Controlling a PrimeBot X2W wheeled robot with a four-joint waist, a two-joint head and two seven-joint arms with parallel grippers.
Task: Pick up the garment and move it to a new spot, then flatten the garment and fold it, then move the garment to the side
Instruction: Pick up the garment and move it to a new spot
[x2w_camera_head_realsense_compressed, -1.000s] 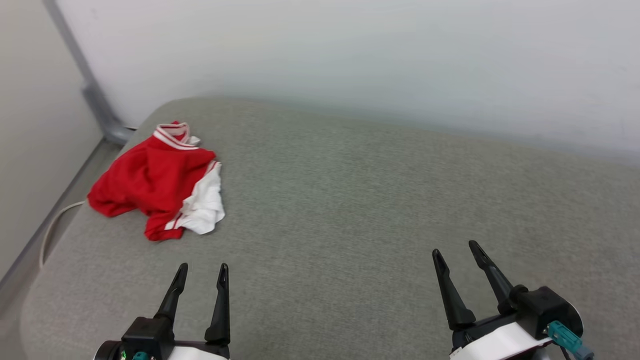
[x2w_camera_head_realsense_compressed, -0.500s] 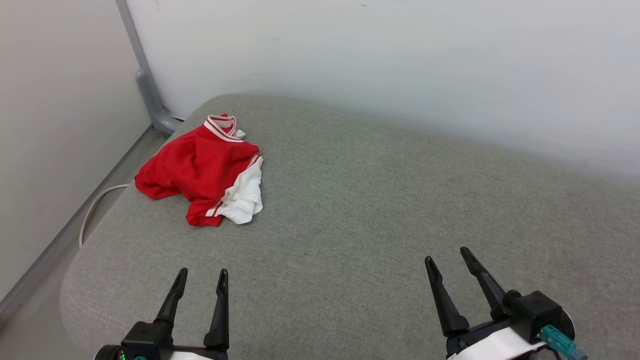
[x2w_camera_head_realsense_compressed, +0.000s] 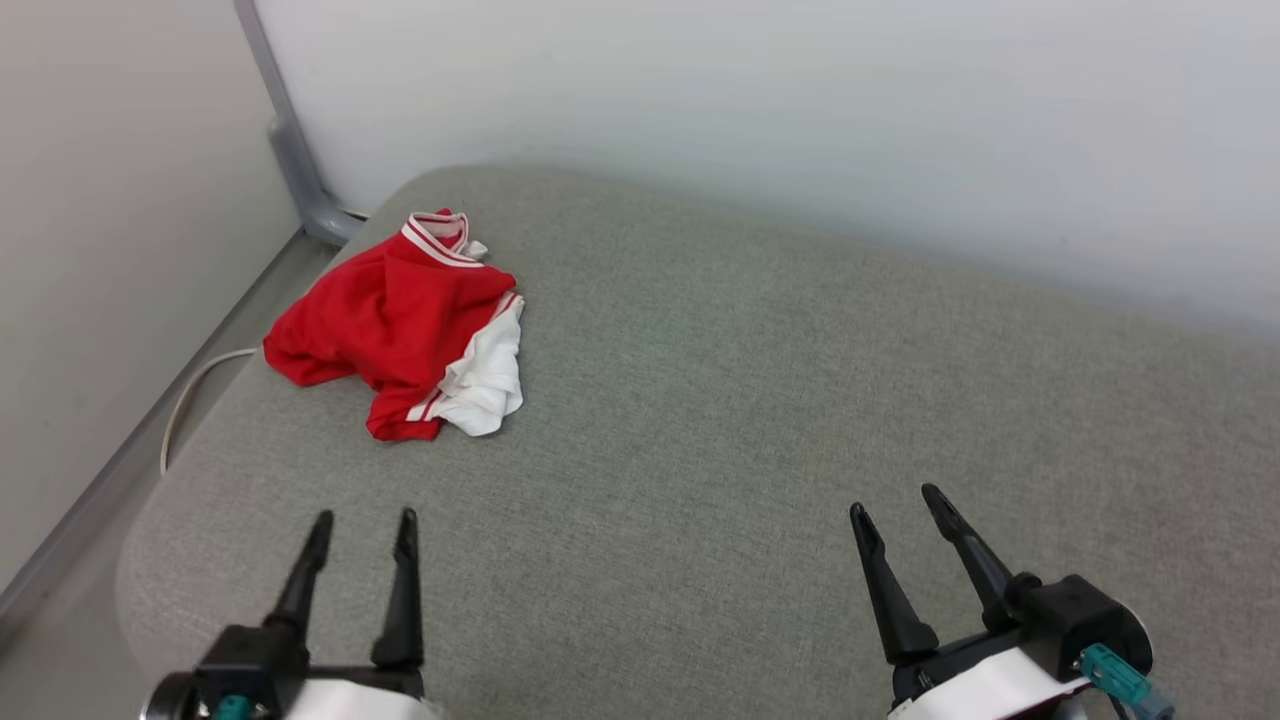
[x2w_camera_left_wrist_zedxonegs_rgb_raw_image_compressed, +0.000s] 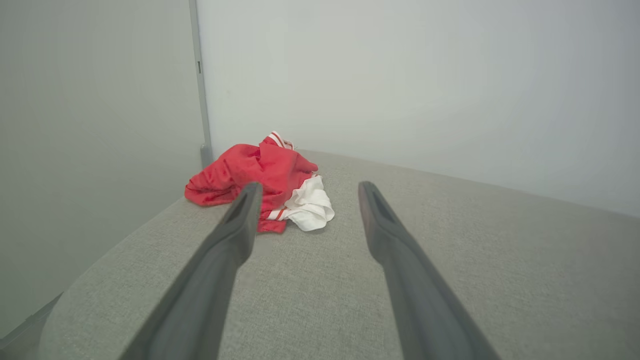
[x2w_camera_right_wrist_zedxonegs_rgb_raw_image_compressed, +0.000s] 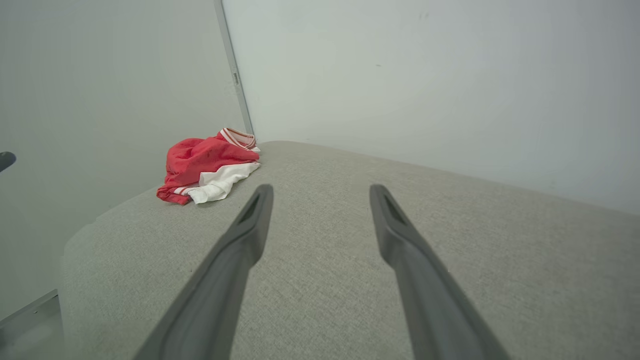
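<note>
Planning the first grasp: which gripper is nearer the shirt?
Left. The left gripper is open, short of the garment and in line with it; the right gripper, also open, is far across the cushion.

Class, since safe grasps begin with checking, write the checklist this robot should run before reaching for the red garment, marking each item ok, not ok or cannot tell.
1. Left end effector open, holding nothing: ok.
2. Right end effector open, holding nothing: ok.
3. Garment in view, on the grey cushion: ok.
4. Garment lying flat: not ok, crumpled.
5. Lettering side up: cannot tell.
</note>
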